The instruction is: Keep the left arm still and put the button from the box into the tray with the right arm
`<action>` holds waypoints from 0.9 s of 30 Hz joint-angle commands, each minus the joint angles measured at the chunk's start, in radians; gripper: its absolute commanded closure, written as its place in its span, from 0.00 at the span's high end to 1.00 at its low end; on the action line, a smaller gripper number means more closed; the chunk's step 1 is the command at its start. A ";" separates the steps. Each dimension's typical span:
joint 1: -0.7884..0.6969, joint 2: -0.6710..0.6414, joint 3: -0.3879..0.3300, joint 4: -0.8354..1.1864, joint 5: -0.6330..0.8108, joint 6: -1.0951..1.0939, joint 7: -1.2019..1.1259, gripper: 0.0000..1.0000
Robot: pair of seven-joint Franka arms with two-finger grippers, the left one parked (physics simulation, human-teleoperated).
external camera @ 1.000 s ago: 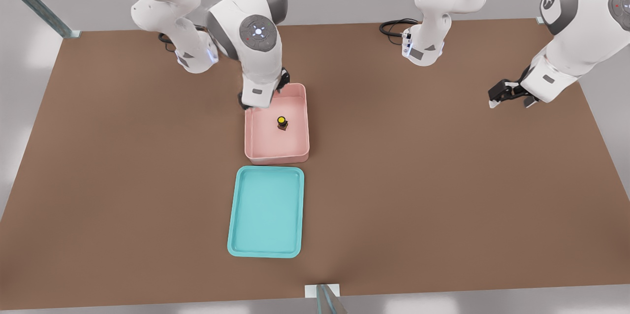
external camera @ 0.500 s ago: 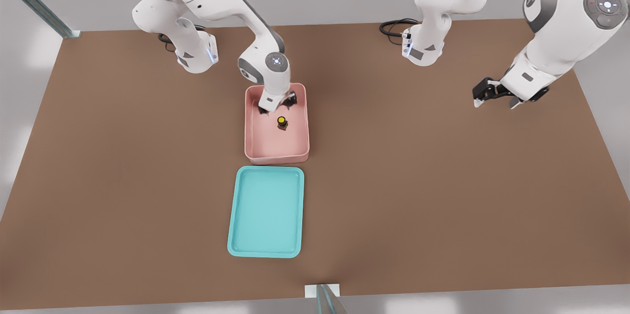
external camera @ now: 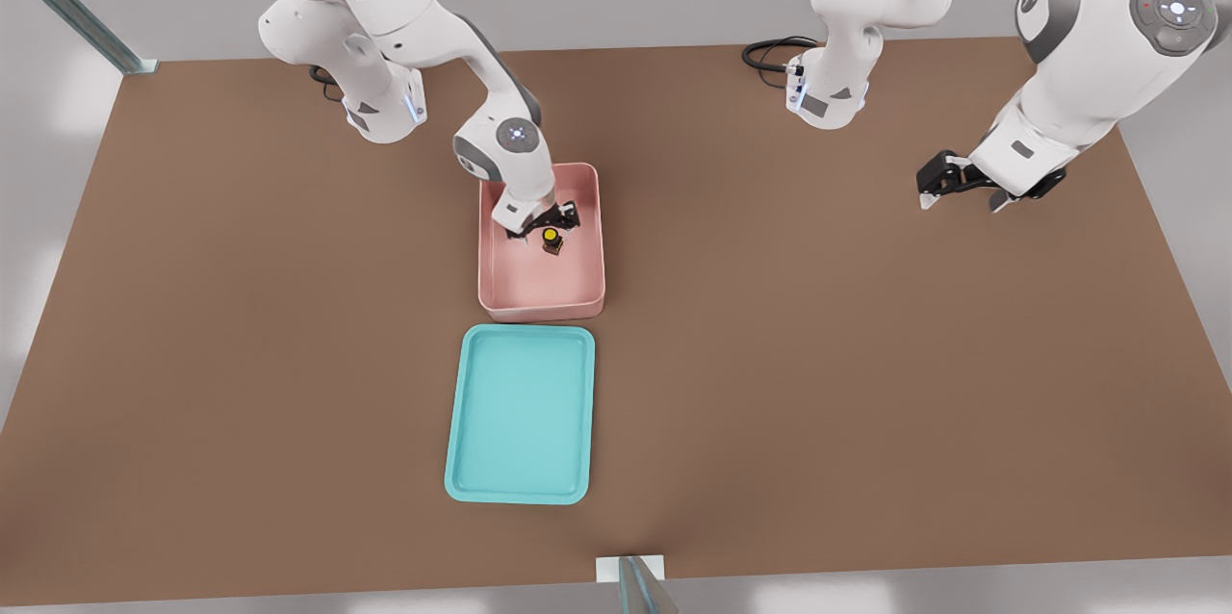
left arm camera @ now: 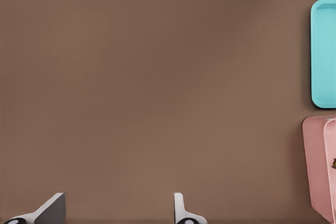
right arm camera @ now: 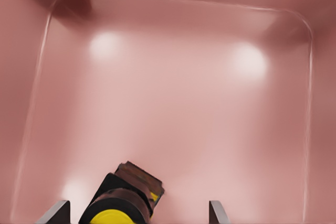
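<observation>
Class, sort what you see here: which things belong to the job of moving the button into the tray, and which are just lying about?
Belongs to the job:
- button, standing in the box
- box, pink
- tray, teal, nothing in it
- pincer, open, down inside the box around the button

Just lying about:
- black cable at the table's far edge
- table

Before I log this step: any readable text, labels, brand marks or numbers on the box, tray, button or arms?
None can be read.
Box: plain pink, no marking.
Tray: plain teal, no marking.
Button: plain yellow cap, dark base, no lettering.
Right arm's end effector: open, low inside the box around the button, no label visible.
Right arm: the joint cap carries small lights and symbols, not readable as text.
</observation>
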 commanded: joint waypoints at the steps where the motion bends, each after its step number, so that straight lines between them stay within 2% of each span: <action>1: 0.000 0.005 0.001 -0.006 -0.009 0.082 0.108 0.98; 9: -0.003 0.033 -0.001 -0.006 -0.009 0.122 0.108 0.98; 10: -0.003 0.033 -0.001 -0.006 -0.010 0.122 0.108 0.79; 11: -0.003 0.033 -0.001 -0.005 -0.010 0.122 0.110 0.66; 13: -0.006 0.033 0.001 -0.005 -0.010 0.122 0.112 0.58; 19: -0.007 0.016 -0.015 0.027 -0.010 0.093 0.115 0.57; 23: -0.015 0.014 -0.013 0.178 -0.009 -0.096 0.092 0.57; 26: -0.049 0.027 -0.030 0.313 0.010 -0.242 -0.031 0.57; 27: -0.050 0.037 -0.062 0.360 0.149 -0.285 -0.206 0.57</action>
